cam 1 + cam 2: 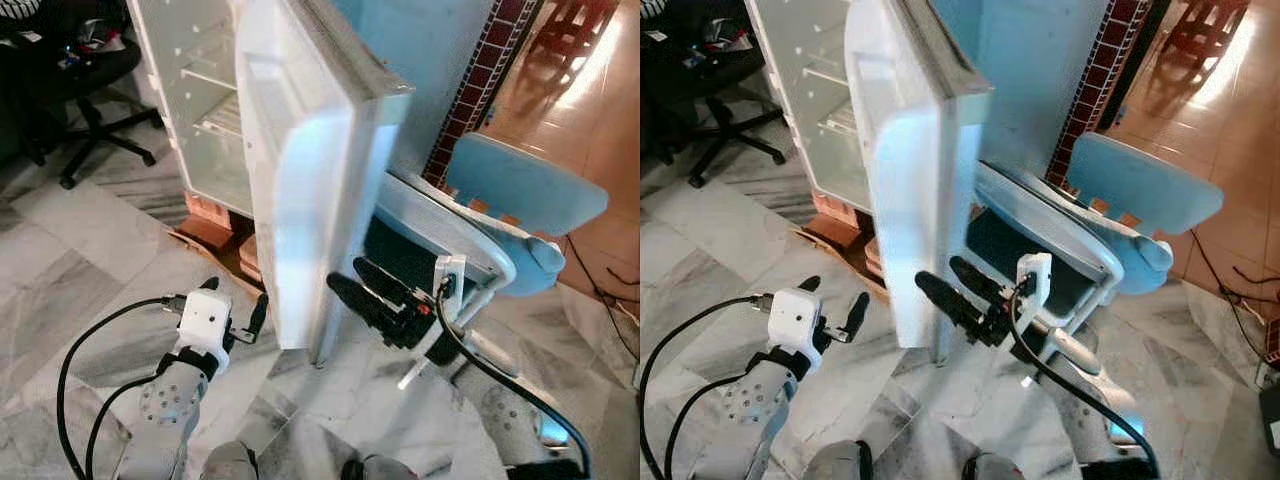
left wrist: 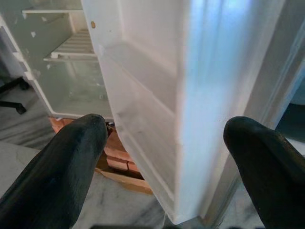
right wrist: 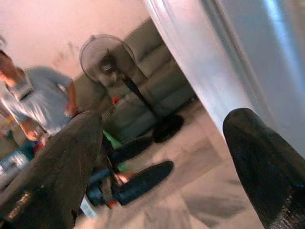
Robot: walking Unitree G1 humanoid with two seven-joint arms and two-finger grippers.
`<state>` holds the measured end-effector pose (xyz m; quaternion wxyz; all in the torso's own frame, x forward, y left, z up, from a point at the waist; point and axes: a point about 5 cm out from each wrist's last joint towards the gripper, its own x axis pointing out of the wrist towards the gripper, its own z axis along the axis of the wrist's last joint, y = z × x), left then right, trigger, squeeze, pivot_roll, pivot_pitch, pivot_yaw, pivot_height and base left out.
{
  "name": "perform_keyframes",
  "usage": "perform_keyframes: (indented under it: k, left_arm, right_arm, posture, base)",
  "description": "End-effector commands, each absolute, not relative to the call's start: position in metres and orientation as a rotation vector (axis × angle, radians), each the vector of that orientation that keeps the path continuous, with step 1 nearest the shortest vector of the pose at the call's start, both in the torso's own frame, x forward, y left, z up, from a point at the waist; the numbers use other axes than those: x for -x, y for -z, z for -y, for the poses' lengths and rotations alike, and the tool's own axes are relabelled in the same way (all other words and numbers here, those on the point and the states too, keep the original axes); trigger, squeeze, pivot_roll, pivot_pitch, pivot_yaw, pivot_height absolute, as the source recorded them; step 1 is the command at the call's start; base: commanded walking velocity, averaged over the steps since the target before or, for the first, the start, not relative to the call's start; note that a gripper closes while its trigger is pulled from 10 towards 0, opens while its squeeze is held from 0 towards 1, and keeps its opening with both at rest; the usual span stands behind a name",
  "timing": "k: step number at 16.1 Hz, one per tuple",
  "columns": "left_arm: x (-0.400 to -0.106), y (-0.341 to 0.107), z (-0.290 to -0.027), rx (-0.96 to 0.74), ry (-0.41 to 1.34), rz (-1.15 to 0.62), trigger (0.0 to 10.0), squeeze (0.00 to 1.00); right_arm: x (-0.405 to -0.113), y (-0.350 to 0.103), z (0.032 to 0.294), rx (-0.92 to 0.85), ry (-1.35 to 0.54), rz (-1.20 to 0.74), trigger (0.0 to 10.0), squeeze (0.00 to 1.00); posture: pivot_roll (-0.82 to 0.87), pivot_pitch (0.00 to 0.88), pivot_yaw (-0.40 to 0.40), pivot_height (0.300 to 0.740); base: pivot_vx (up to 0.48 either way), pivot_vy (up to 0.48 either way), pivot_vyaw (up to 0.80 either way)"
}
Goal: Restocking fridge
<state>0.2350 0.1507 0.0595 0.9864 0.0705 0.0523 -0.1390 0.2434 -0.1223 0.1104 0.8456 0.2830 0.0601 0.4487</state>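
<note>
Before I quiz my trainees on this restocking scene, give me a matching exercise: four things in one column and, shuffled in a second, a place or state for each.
Things:
1. fridge door
2. left tool
3. blue chair
4. office chair

Place or state:
A. black, on the robot's far left
B. swung open, edge toward the robot
C. to the right of the fridge
D. open, low, left of the door

Pairs: 1-B, 2-D, 3-C, 4-A

We see the fridge (image 1: 215, 110) cut off at twelve o'clock; the person (image 3: 33, 102) is blurred.
</note>
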Motion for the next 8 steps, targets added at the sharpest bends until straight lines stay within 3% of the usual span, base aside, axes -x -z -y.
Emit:
perform_keyframes:
  k: [1,5,6,8]
  left_arm:
    - [-0.233,-0.056,-0.15,-0.149,0.289,-0.125,10.0,0.0]
    - [-0.229,-0.051,-0.147,-0.139,0.309,-0.158,10.0,0.0]
    - [-0.226,-0.049,-0.145,-0.13,0.332,-0.177,10.0,0.0]
    - [-0.219,-0.044,-0.143,-0.127,0.353,-0.21,10.0,0.0]
  right_arm:
    - [-0.241,-0.108,0.122,-0.541,-0.959,-0.152,10.0,0.0]
    - [-0.246,-0.059,0.145,-0.102,-0.866,-0.425,10.0,0.0]
    - [-0.255,-0.057,0.156,-0.021,-0.812,-0.431,10.0,0.0]
    - [-0.297,-0.091,0.166,0.018,-0.562,-0.211,10.0,0.0]
  posture:
    - [0.11,0.099,-0.045,0.74]
    - [0.12,0.098,-0.049,0.74]
    - [0.12,0.098,-0.049,0.74]
    - [0.12,0.099,-0.047,0.74]
  base:
    - [0.0,0.0,0.0]
    - [0.0,0.0,0.0]
    - [0.0,0.0,0.0]
    - [0.0,0.0,0.0]
